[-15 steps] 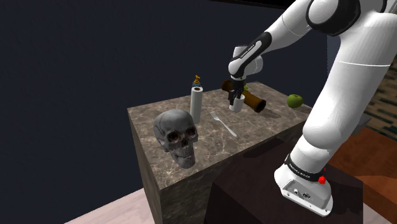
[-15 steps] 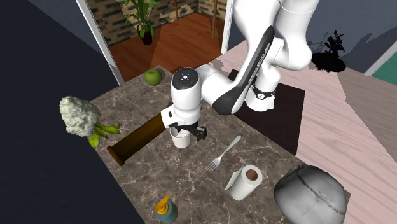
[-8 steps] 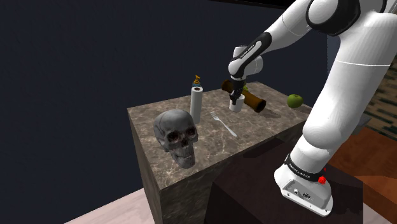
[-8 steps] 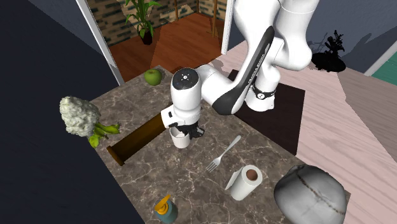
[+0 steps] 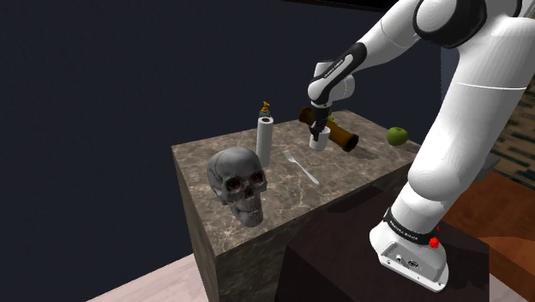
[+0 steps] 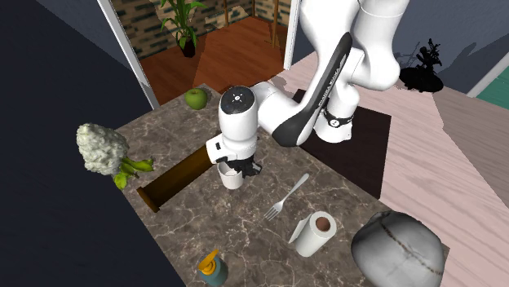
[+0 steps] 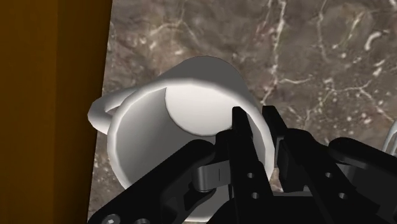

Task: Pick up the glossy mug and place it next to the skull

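A white glossy mug (image 5: 319, 142) stands upright on the dark marble table (image 5: 199, 225), touching a brown wooden cylinder. My gripper (image 7: 254, 115) comes down on it from above and is shut on the mug's (image 7: 170, 121) side wall opposite the handle, one finger inside the rim and one outside. From the second exterior view most of the mug (image 6: 233, 180) and the black gripper (image 6: 237, 169) fingers show below the white wrist. The grey skull (image 5: 239, 182) sits near the table's front corner, well apart from the mug; its domed back (image 6: 400, 249) fills the second exterior view's lower right.
Between mug and skull lie a fork (image 5: 302, 167) and an upright paper towel roll (image 5: 265, 141) with a small bottle (image 5: 266, 109) behind it. The brown cylinder (image 6: 175, 183), a cauliflower (image 6: 102, 148) and a green apple (image 6: 195, 99) occupy the far side.
The fingers have gone from wide apart to clasping the mug's wall. The arm and mug have stayed where they were.
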Action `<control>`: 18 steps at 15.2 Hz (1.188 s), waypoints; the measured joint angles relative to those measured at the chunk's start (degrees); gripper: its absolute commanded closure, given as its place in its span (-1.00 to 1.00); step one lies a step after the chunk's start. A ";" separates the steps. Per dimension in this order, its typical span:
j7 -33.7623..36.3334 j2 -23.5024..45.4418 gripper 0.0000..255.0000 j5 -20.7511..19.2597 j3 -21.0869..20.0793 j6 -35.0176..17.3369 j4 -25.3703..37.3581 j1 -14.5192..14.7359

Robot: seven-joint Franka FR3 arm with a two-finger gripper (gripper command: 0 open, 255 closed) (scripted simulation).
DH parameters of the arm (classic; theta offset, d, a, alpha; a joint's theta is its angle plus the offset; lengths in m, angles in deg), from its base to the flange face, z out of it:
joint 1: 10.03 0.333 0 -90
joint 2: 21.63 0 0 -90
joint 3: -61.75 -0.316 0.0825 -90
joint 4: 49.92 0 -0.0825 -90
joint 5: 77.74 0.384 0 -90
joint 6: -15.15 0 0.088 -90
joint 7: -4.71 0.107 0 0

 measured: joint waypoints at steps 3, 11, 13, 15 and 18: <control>0.13 -1.50 1.00 -0.39 0.09 1.87 0.41 0.07; 0.72 -5.81 1.00 -1.38 0.04 7.95 2.26 0.36; 0.58 -6.90 1.00 -1.60 0.13 9.63 2.90 0.29; 0.81 -7.95 1.00 -1.81 0.03 11.09 3.30 0.39; 0.95 -9.05 1.00 -1.96 -0.11 13.51 4.65 0.51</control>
